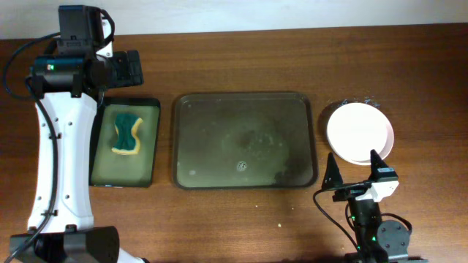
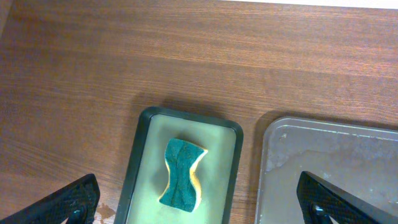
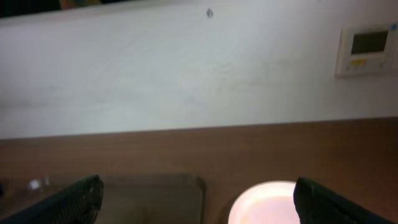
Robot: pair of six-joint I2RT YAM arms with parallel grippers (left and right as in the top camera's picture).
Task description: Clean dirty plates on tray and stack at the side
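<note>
From overhead, your large tray (image 1: 245, 140) lies mid-table with no plate on it, only a wet, streaky film. A white plate sits just beside its right end; only one rim shows, and you cannot tell here whether more lie under it. With the plate clear of the tray, the job looks at or near its end. Your right gripper (image 1: 356, 169) hangs just before the plate, fingers spread wide and holding nothing. Your left gripper (image 1: 124, 68) sits beyond the far end of the small black-rimmed tray (image 1: 126, 142), where the green-and-yellow sponge (image 1: 127, 134) lies parked, well away from the plate.

In the left wrist view, the two fingertips stand at opposite lower corners, so this tool is wide apart and empty. The sponge lies loose in its small tray between them, below the tool, and nothing blocks a reach down to it. The large tray's wet corner shows at right.

In the right wrist view, the fingers are again far apart and empty. The plate's face shows low between them and looks clean of yellow. Beyond the wooden table (image 1: 241, 219) stand a pale wall (image 3: 186, 68) and a wall panel (image 3: 368, 50).
</note>
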